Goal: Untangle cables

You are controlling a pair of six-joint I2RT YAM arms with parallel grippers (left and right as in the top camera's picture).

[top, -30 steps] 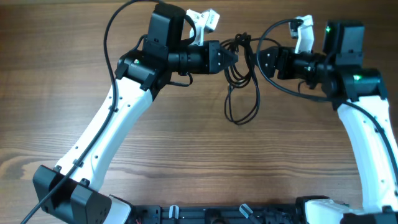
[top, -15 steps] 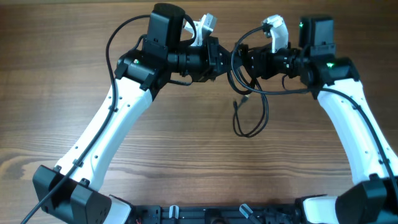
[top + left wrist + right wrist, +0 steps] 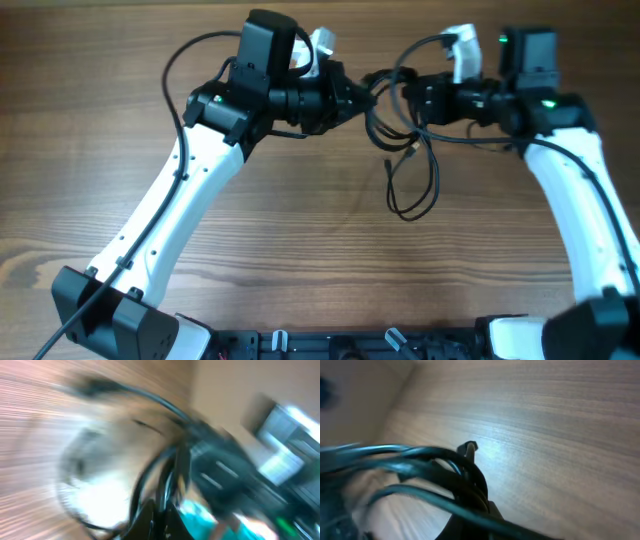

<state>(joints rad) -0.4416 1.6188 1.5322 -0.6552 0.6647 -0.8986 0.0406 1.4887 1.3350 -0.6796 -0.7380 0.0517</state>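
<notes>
The cables (image 3: pixel 383 112) are a thin black tangle held above the table between my two grippers. The left gripper (image 3: pixel 358 98) is shut on the tangle's left side, and the right gripper (image 3: pixel 408 100) is shut on its right side. One long loop (image 3: pixel 434 185) hangs down toward the table. The left wrist view is motion-blurred, showing a cable strand (image 3: pixel 172 467) running into the left gripper (image 3: pixel 167 520). In the right wrist view the bundled cables (image 3: pixel 447 467) cross over the right gripper (image 3: pixel 480 520), and a small plug end (image 3: pixel 469 447) sticks up.
The wooden table (image 3: pixel 100 150) lies below both arms. Thicker black wires (image 3: pixel 185 60) arc off the arms. The arm bases (image 3: pixel 110 310) sit at the front edge.
The right gripper came in to the tangle beside the left gripper and shut on it. The hanging loop shifted slightly right. The left gripper stayed shut on the cables.
</notes>
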